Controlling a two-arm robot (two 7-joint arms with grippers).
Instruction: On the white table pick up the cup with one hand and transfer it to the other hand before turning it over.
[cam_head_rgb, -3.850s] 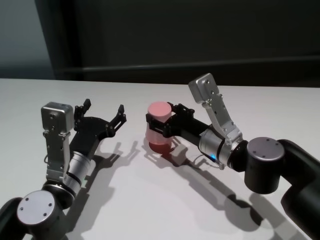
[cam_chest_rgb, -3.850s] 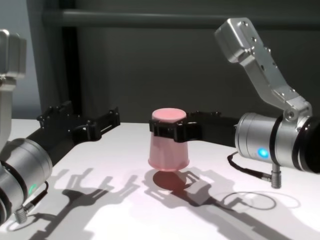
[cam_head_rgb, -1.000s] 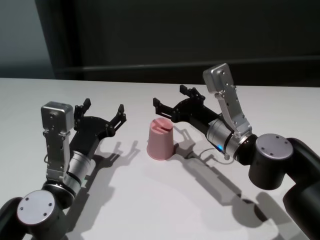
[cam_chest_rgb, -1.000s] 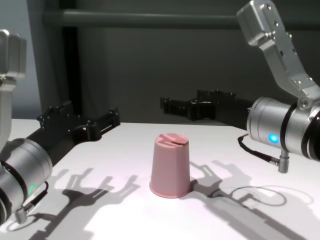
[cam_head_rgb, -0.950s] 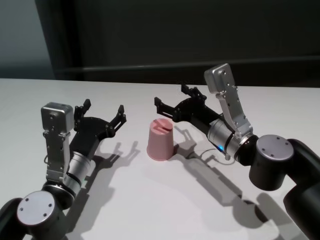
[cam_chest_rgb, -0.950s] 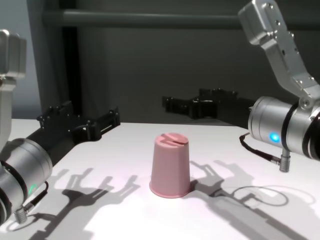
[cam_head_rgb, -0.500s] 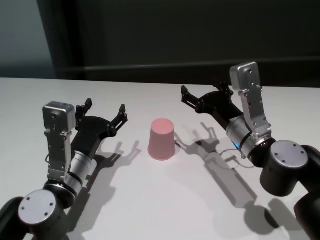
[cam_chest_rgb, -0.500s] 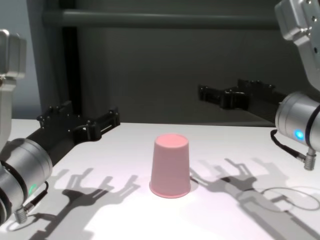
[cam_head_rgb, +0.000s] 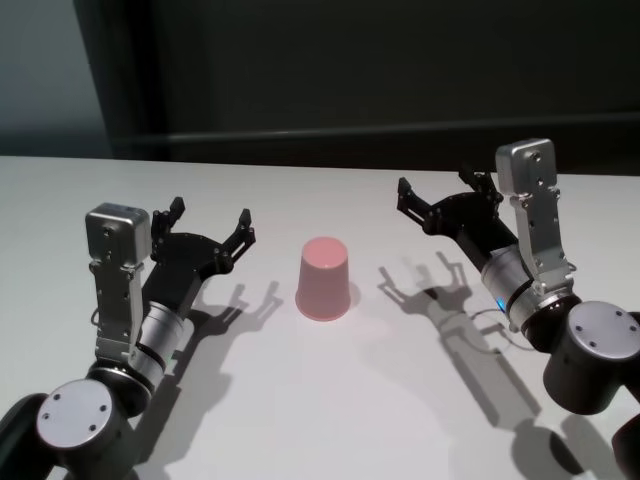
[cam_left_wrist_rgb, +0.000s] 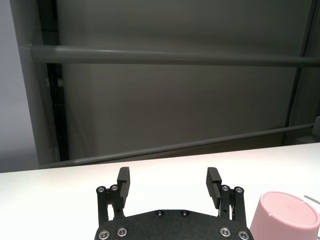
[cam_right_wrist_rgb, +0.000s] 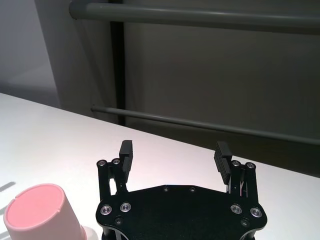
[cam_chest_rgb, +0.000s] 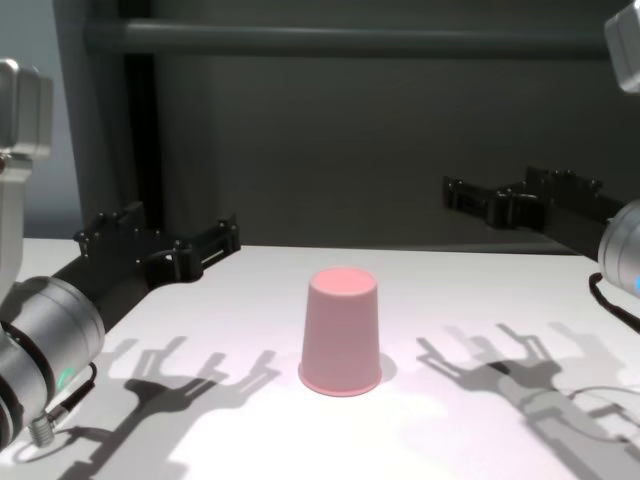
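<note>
**While the cup stands upside down, the left gripper waits and the right one moves away, both with open fingers**

Because the cup (cam_head_rgb: 324, 278) sits with its rim down and its flat base up on the white table (cam_head_rgb: 330, 400), it looks already turned over. I think the job is done, or close to done.

The cup is the landmark, and it stands alone. Nothing touches it.

On the robot's left of the cup is the left gripper (cam_head_rgb: 208, 228). It is near the cup but apart from it. Its 2 black fingers (cam_left_wrist_rgb: 123, 176) are spread wide with only air between them. It holds nothing. I think it is low and level so it could slide in around the cup's side.

On the robot's right of the cup is the right gripper (cam_head_rgb: 440, 201), a bit farther back than the cup. It is also spread wide and holds nothing. It hangs above the table, well apart from the cup, so I think it is out of the way on purpose.

Behind the cup, past the table's far edge, is a dark wall (cam_head_rgb: 350, 70).
</note>
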